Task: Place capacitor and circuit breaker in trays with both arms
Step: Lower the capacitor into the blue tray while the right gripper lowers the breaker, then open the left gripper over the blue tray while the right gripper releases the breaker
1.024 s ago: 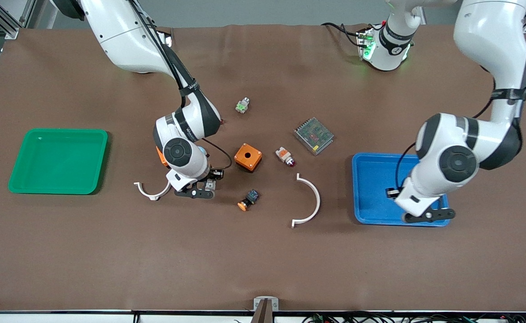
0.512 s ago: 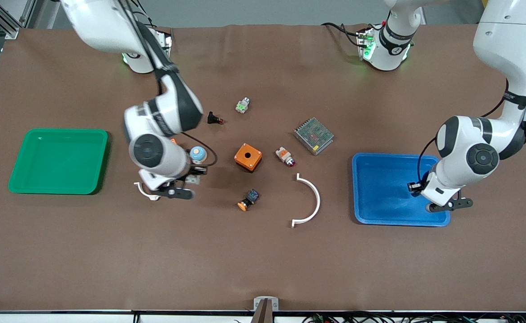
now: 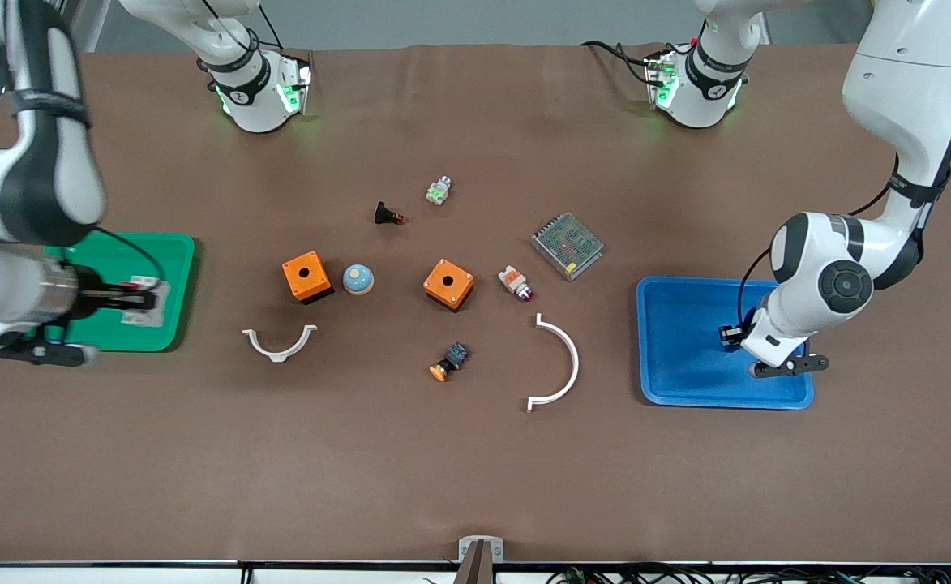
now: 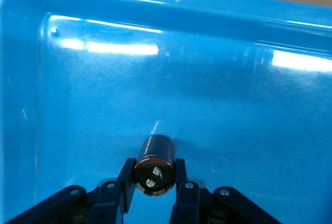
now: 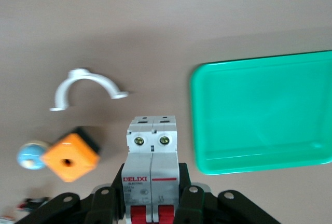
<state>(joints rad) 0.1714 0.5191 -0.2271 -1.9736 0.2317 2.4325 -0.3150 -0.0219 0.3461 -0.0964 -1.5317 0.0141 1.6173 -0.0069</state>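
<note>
My left gripper (image 3: 726, 334) is low over the floor of the blue tray (image 3: 680, 357). In the left wrist view it (image 4: 154, 176) is shut on the capacitor (image 4: 154, 163), a stubby black cylinder held end-on just above the tray floor (image 4: 233, 105). My right gripper (image 3: 133, 297) is raised high over the edge of the green tray (image 3: 118, 253) toward the table's middle. It is shut on the circuit breaker (image 3: 149, 290). In the right wrist view the white-grey breaker (image 5: 152, 156) with red levers sits between the fingers (image 5: 152, 195), with the green tray (image 5: 264, 105) beside it.
On the table between the trays lie two orange boxes (image 3: 306, 276) (image 3: 448, 284), a blue dome (image 3: 357, 279), two white half-ring clamps (image 3: 279, 344) (image 3: 560, 365), an orange-capped button (image 3: 449, 362), a white-orange part (image 3: 516, 283), a mesh metal box (image 3: 567, 245), a black red-tipped part (image 3: 387, 215) and a green-white part (image 3: 439, 191).
My right arm rose and swung with the circuit breaker from beside the orange boxes to over the green tray. My left gripper came down and sideways over the blue tray, still holding the capacitor.
</note>
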